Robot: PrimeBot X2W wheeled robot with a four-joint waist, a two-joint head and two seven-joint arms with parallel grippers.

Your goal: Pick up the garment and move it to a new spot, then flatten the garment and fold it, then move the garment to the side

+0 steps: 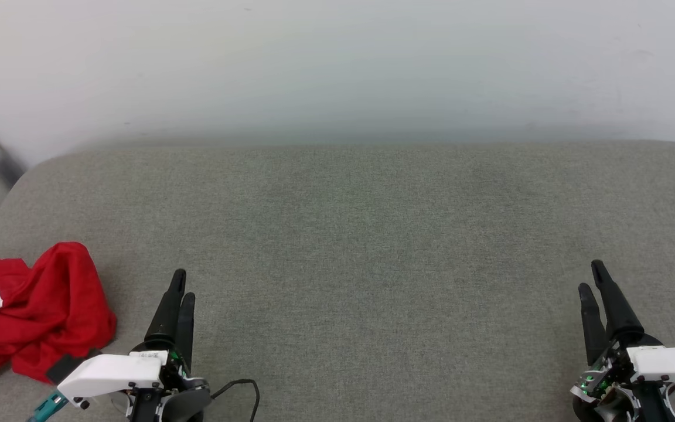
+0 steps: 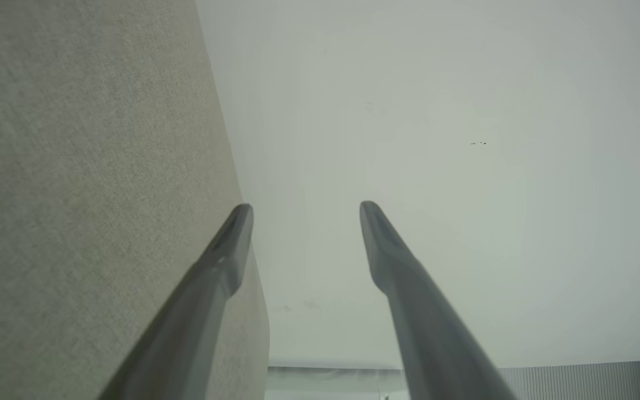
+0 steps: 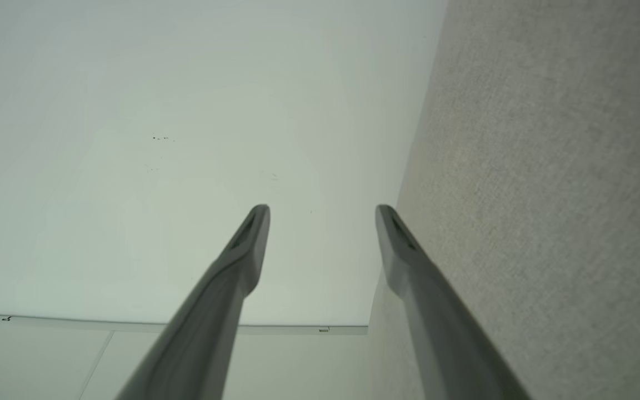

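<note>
- Near left on the grey cushion lies the garment, a crumpled red heap. A white panel with red stripes shows at its left side.
- My left gripper is just right of the garment, its fingers clear of the cloth and pointing far.
- My left wrist view shows those fingers released, with a wide gap between them and nothing held.
- My right gripper is at the near right, well apart from the garment. My right wrist view shows it spread and empty too.
- My left wrist's white housing carries a small label, its print too small to read.
- A black cable curls just right of that wrist.
- Beyond the cushion stands a pale wall.
</note>
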